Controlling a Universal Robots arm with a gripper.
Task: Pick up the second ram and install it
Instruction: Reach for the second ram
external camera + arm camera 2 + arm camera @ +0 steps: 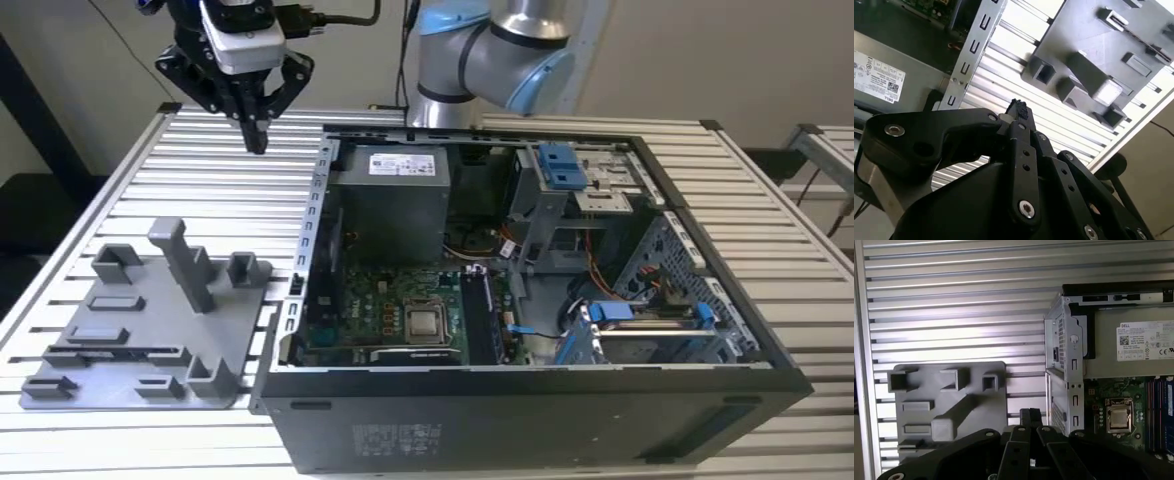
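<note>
Black gripper [254,140], upper left in your exterior view, hangs pinched closed and empty above the table [134,190], its links hiding part of the tray [949,390] in the first wrist view.

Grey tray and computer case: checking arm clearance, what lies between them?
Bare slatted table between the grey tray and the computer case, in the first wrist view.

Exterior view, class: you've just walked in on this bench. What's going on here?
A robot arm's tool hangs shut above the slatted table, over the gap between the grey tray and the open computer case. It grips nothing I can see. What may be the memory stick lies as a thin dark strip on the tray, so the pick-up does not look done yet.
</note>
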